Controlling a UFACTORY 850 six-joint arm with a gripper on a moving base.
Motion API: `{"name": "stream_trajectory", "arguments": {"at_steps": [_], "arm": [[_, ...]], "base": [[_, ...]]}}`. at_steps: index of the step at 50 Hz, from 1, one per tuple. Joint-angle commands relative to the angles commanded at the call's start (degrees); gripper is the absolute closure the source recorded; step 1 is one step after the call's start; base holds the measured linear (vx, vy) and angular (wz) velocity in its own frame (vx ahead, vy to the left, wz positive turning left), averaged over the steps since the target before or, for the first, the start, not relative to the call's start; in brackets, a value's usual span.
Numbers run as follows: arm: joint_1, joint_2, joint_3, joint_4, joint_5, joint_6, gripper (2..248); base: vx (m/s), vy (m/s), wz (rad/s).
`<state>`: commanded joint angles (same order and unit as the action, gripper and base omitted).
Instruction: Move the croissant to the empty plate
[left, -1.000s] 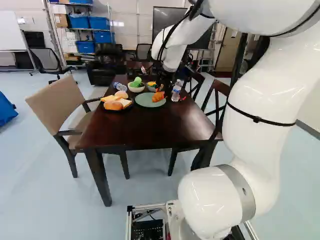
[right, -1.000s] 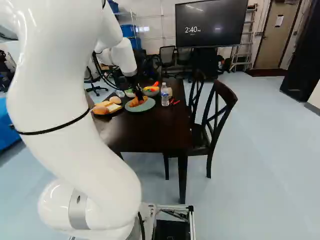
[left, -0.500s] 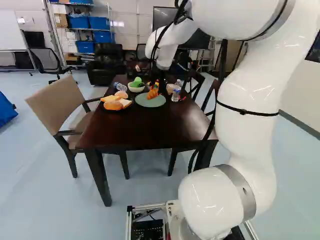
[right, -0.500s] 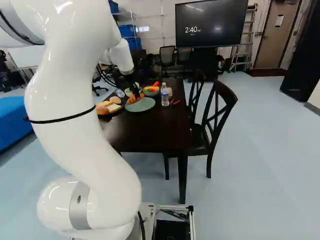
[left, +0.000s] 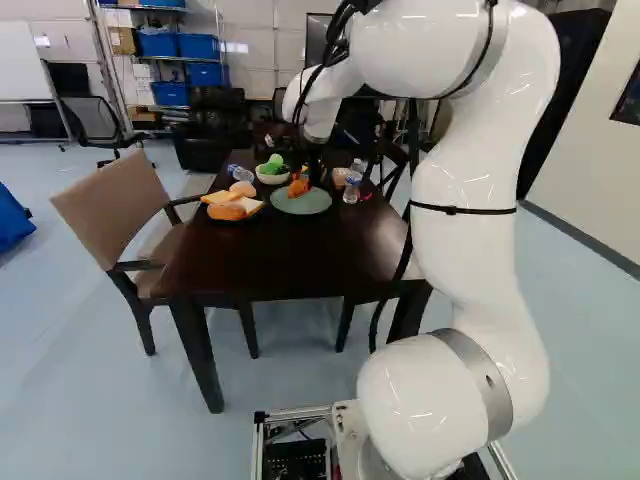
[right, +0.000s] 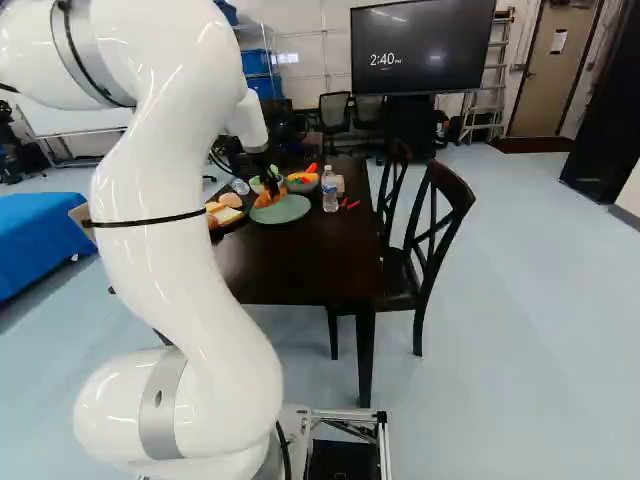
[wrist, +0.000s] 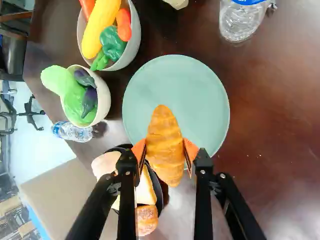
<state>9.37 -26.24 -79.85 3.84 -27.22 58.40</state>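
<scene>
Croissant (wrist: 164, 137) pinched crosswise at its thick waist, orange pads of the fingers (wrist: 191, 149) on both flanks. In the wrist view its far end overlies the green plate (wrist: 192, 95); its near end sticks out past the rim, toward the bread on the black plate (wrist: 159, 195).

Judged step: centring, then setting down. Best done with a light, steady squeeze, since the toy may be slick or may pivot about the pads. Bring the whole length inside the rim before lowering, keep it level, let the underside meet the plate, part the fingers slowly, rise straight. Too early a release could leave it tipped over the rim.

Views compared: wrist alone shows both pad contacts and the eggplants (wrist: 89, 100) in the smaller bowl (wrist: 104, 97). Base views reduce the croissant to an orange patch by the plate's far side; contact with the plate, cannot tell. Right base view gives the wall screen (right: 418, 50) whole; the arm (left: 470, 250) covers part of it in the left one.
</scene>
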Motion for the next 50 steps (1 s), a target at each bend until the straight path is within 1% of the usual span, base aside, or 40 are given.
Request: {"name": "stream_trajectory", "arguments": {"at_steps": [23, 29, 30, 34, 35, 39, 40, 45, 46, 50], "arm": [[0.0, -3.5, -1.0, 0.0, 0.0, 0.0, 130], [0.0, -3.5, -1.0, 0.0, 0.0, 0.0, 130], [0.0, -3.5, -1.0, 0.0, 0.0, 0.0, 120], [0.0, -3.5, -1.0, 0.0, 0.0, 0.0, 120], [0.0, -3.5, -1.0, 0.0, 0.0, 0.0, 89], [0.0, -3.5, -1.0, 0.0, 0.0, 0.0, 89], [0.0, -3.5, -1.0, 0.0, 0.0, 0.0, 55], [0.0, -3.5, -1.0, 0.0, 0.0, 0.0, 55], [0.0, -3.5, -1.0, 0.0, 0.0, 0.0, 20], [0.0, -3.5, -1.0, 0.0, 0.0, 0.0, 20]], "base": [[0.0, 0.0, 0.0], [0.0, 0.0, 0.0], [0.0, 0.0, 0.0], [0.0, 0.0, 0.0], [0.0, 0.0, 0.0], [0.0, 0.0, 0.0], [0.0, 0.0, 0.0], [0.0, 0.0, 0.0], [0.0, 0.0, 0.0], [0.0, 0.0, 0.0]]}}
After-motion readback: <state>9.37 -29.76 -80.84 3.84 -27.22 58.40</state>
